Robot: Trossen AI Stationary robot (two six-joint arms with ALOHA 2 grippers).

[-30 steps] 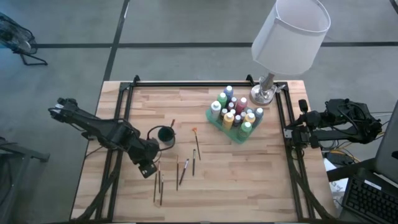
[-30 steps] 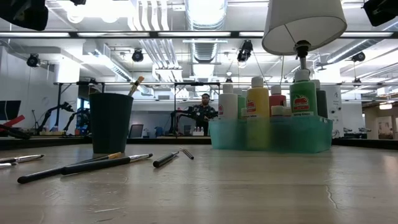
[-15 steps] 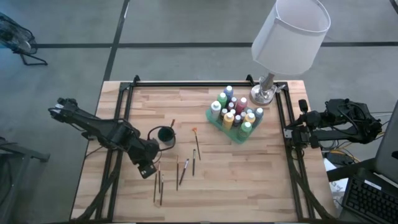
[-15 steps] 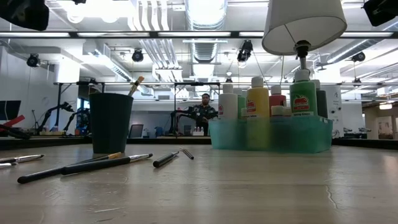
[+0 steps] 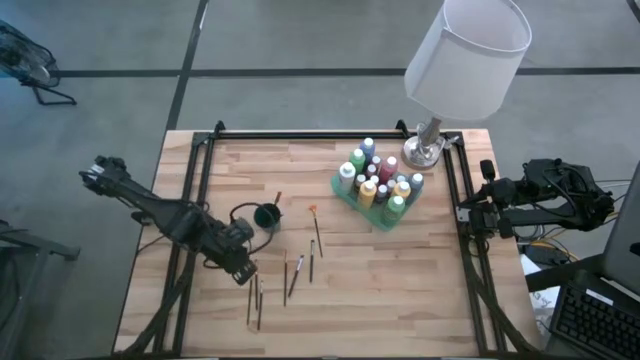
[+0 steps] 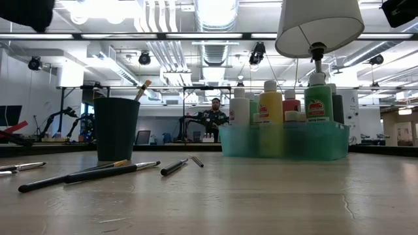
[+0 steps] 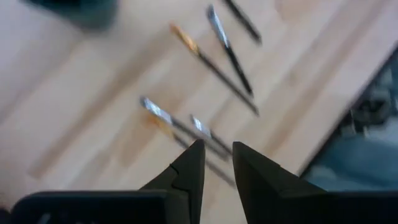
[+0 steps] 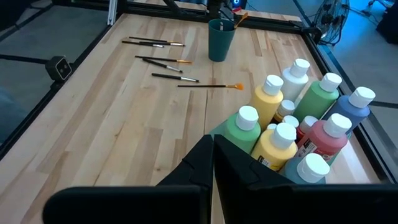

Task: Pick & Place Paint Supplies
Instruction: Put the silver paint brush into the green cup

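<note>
Several thin brushes (image 5: 285,278) lie flat on the wooden table (image 5: 400,290); one more stands in a dark green cup (image 5: 266,215), its tip leaning on the rim. Paint bottles (image 5: 375,180) with white caps stand in a translucent green tray (image 5: 350,203). My left gripper (image 5: 246,274) hovers above the table just beyond the upper ends of the two leftmost brushes (image 7: 180,127). Its fingers point steeply down and stand slightly open, with nothing between them (image 7: 217,144). My right gripper (image 8: 213,146) is shut and waits over the table's right rail (image 5: 470,212), facing the tray.
A lamp with a white shade (image 5: 466,55) stands on its base (image 5: 424,150) at the table's far right corner, beside the tray. A black frame rail (image 5: 330,134) runs along the far edge and both sides. Bare wood lies near the front right.
My left arm has shifted only slightly and its wrist has turned, bringing the gripper closer over the two leftmost brushes. Its fingers keep the same small gap. Brushes, cup and bottles have stayed put.
</note>
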